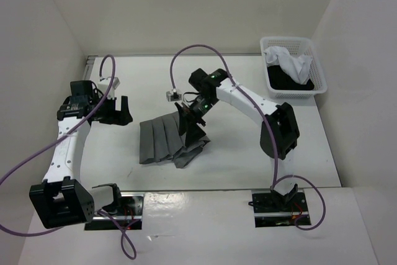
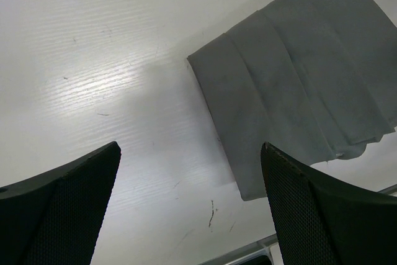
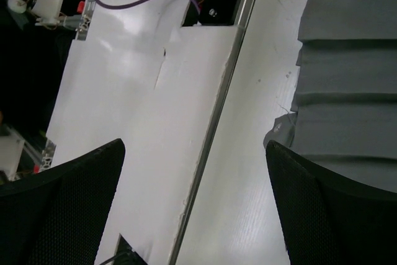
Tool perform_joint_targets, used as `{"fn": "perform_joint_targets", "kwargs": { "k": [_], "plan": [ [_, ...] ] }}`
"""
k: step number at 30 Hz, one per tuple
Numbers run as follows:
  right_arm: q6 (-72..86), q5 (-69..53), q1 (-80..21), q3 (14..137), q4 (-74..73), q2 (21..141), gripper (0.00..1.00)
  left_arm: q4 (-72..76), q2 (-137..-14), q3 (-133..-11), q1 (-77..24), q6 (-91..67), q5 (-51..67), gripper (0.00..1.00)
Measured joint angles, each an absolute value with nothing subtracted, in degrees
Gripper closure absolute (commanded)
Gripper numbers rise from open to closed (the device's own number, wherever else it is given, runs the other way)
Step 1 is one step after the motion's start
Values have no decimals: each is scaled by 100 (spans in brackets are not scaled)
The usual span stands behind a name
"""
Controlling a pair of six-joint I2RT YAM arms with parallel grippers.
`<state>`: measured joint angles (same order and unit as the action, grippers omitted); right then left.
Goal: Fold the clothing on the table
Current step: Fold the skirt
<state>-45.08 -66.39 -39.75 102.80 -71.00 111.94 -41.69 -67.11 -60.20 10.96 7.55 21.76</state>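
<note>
In the middle of the white tabletop point(image 1: 149, 85), a little nearer the front rail point(image 1: 205, 190) than the back wall, lies a dark grey pleated skirt point(image 1: 160, 141). It lies mostly flat, with its pleats running side by side. Its right-hand part, seen from above, is bunched and rumpled. The left tool point(image 1: 121, 113) hangs over bare tabletop to the left of the skirt and apart from it. Its jaws stand wide apart and hold nothing. Its wrist camera looks down between the two black jaws onto white tabletop, with a corner of the skirt showing to the right and reaching behind the right-hand jaw. The right tool point(image 1: 193, 126) is over the rumpled right side of the skirt, jaws wide apart, with nothing gripped between them. It does not touch the cloth. Its wrist camera shows the rail and white surface between the jaws, and the pleats off to the right. In the far right corner of the tabletop stands a white basket point(image 1: 291, 42). It holds a white garment point(image 1: 286, 59) lying on top of a black garment point(image 1: 291, 82).
</note>
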Motion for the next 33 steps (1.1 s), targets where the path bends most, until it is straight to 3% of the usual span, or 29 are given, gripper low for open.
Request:
{"fn": "perform_joint_targets", "kwargs": {
  "k": [10,20,28,33],
  "plan": [
    [-5043,-6785,-4165,10075,-7218,12870,3,-4158,-6742,-6020,1096,755,2235,0],
    [-5612,-7225,-3726,9636,-7498,13616,4,-4147,-6980,-6020,1096,755,2235,0],
    [-5627,-7310,-3516,9644,-7725,13592,4,-4150,-7006,-6020,1096,760,2237,0],
    [-5144,-6772,-3505,9913,-7616,12669,2,-4150,-6838,-6012,1096,777,2239,0]
  ]
}}
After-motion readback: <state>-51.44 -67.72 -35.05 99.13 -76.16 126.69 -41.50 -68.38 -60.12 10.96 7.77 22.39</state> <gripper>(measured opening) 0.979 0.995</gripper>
